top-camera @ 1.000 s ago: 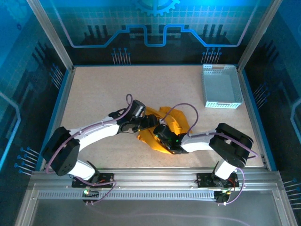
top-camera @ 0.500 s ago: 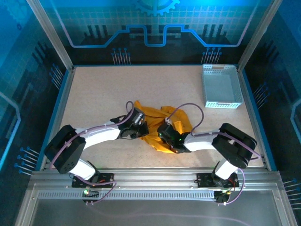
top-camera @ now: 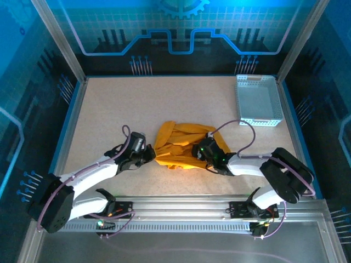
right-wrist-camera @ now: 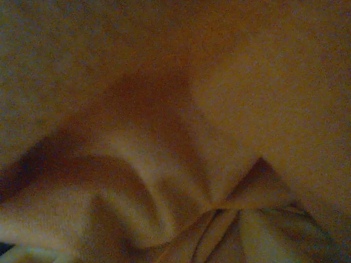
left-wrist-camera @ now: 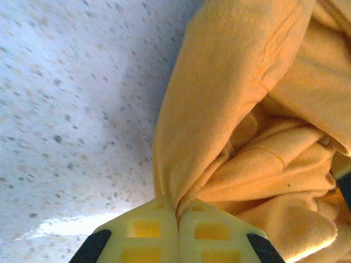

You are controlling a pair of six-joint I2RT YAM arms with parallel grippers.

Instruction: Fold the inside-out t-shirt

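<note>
Comparing with one second ago, Ana, what has changed in the top view?

Ana: The left gripper (top-camera: 151, 157) has gone back toward the lower left. Before, it was over the left part of the heap; now it is at the left edge of the inside-out t-shirt (top-camera: 178, 145). Its fingers (left-wrist-camera: 148, 233) are pressed together on a fold of the orange-yellow cloth (left-wrist-camera: 247, 109). The shirt was a tighter bundle between the two arms. Now it is pulled into a wider, wrinkled band, a little below the centre of the frame.

Ben: And the right gripper (top-camera: 201, 150)?

Ana: It moved a little up and to the right, and it is on the right part of the shirt. Its wrist camera sees dim folds of fabric (right-wrist-camera: 175, 137) very close. If the jaws are spread or closed, I cannot tell.

Ben: What about the surface and the room?

Ana: The table (top-camera: 109, 109) is pale and speckled, with a blue border. The perforated basket (top-camera: 258, 101) stays in the upper right corner, well apart from the shirt. Behind the table is a dark wall (top-camera: 175, 33) with blue lines, and a metal rail (top-camera: 175, 208) runs along the bottom by the arm bases.
</note>
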